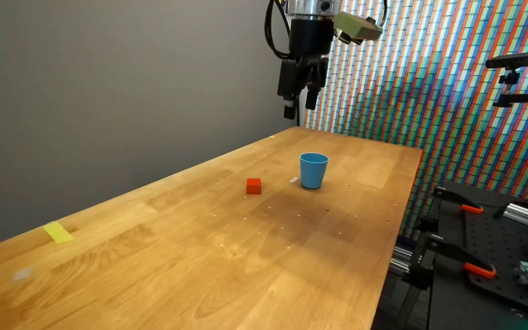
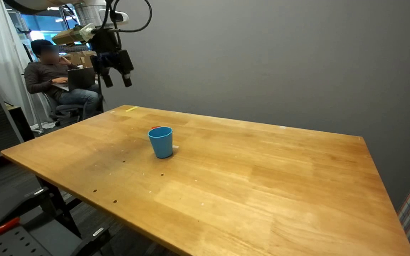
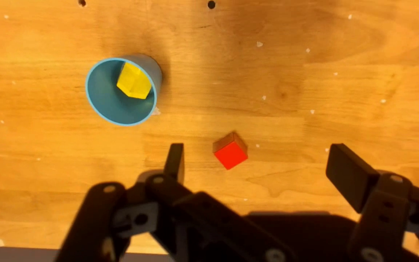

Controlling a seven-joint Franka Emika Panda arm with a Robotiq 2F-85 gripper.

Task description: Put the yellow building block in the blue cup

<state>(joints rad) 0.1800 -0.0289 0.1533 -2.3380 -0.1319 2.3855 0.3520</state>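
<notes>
Find the yellow building block (image 3: 134, 80) inside the blue cup (image 3: 104, 92), best seen from the wrist view: low down, close to the inner wall, partly covered by the rim. Cannot tell whether lying flat or propped on an edge. In both exterior views, see no yellow above the lip of the cup, so reckon on a block sunk wholly within. Going by the sentence, judge the task done: in the right vessel, with the cup upright on the table (image 1: 167, 270). Count nothing as left except, perhaps, to back away without knocking the cup.

Just beside the cup, notice a small pale patch (image 1: 294, 179) on the wood. A little farther off, note the small red block (image 3: 231, 155), apart from the cup and not asked for; best left alone.

As for the gripper (image 3: 256, 162), read it as empty, with fingers (image 3: 351, 176) parted wide and nothing held. In the wrist view, place the yellow block up and to the left of the gap, outside the span of the fingers; see only the red block framed there, and that down on the table rather than in the grasp. In both exterior views, put the gripper high over the table, well apart from the cup, seemingly off to one side rather than straight above.

Outermost, mark a flat pale-yellow strip (image 1: 58, 232) by the table's edge and, in an exterior view, a seated person (image 2: 39, 73) with a laptop (image 2: 82, 78).
</notes>
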